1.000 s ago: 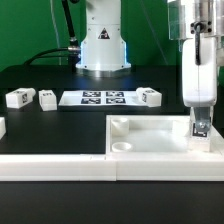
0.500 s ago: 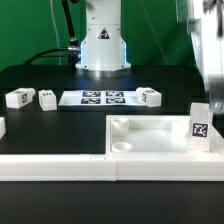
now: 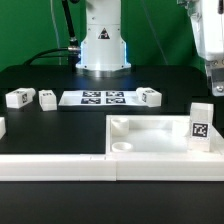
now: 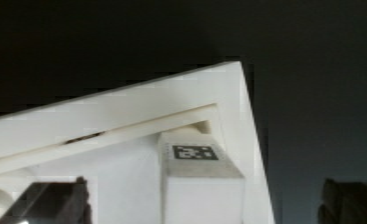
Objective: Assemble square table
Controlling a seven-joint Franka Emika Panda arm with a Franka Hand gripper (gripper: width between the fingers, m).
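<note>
The white square tabletop (image 3: 150, 121) lies rim up at the front of the table, toward the exterior view's right. A short white leg (image 3: 200, 126) with a square tag stands upright in its corner on that side. My gripper (image 3: 216, 90) hangs open just above that leg, touching nothing. In the wrist view the tagged leg (image 4: 198, 155) sits in the tabletop's corner (image 4: 144, 108), between and below my two dark fingers (image 4: 55, 200); the gripper (image 4: 206, 205) is open around empty space. Three more legs (image 3: 18, 98) (image 3: 47, 97) (image 3: 150, 96) lie loose farther back.
The marker board (image 3: 103, 98) lies between the loose legs, in front of the arm's white base (image 3: 102, 45). A long white rail (image 3: 50, 166) runs along the front edge. Another white part (image 3: 2, 127) shows at the exterior view's left edge.
My gripper opened, let go of the leg and rose straight up. The leg stays standing in the tabletop's corner.
</note>
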